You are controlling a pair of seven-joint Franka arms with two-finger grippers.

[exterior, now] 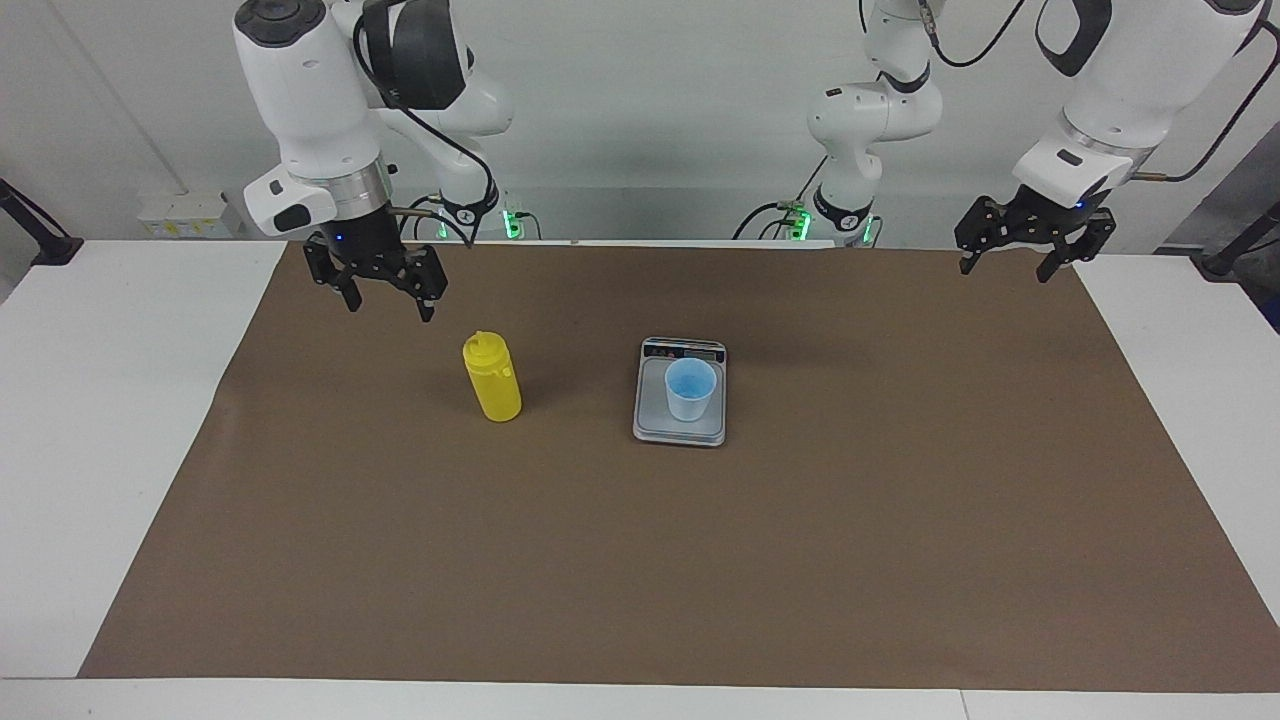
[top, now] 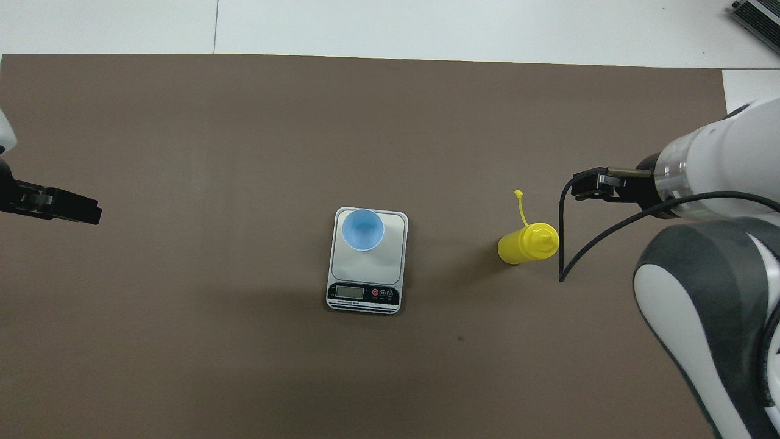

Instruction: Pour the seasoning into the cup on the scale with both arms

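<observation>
1. My right gripper point(exterior: 382, 300) hangs in the air over the brown mat point(exterior: 640, 560), above bare mat near the edge closest to my bases, at my right arm's end of the bench. The wrist points straight down, fingers toward the mat.
2. Those fingers stand apart and there is nothing between them; the claw is released.
3. My right forearm rises steeply from that wrist, with a black cable point(top: 570, 244) looping off it; in the overhead view the loop dangles just beside the seasoning point(exterior: 491, 377).
4. My left gripper point(exterior: 1012, 262) waits in the air over the mat's corner at my left arm's end, on the edge by the bases. It too is spread wide and holds nothing.
5. The seasoning stands upright on the mat, apart from both claws, between my right gripper and the scale point(exterior: 680, 427). Its little tethered cap point(top: 518, 194) sticks out on its strap, off the nozzle.
6. The scale lies flat about midway along the mat, closer to the bases' edge than to the opposite one, its display strip toward my bases.
7. The cup point(exterior: 691, 389) stands upright on the scale's plate, at the end away from the display.
8. The count: two arms, two grippers, one yellow bottle, one blue cup, one scale, one brown mat on the white bench point(exterior: 100, 420).
</observation>
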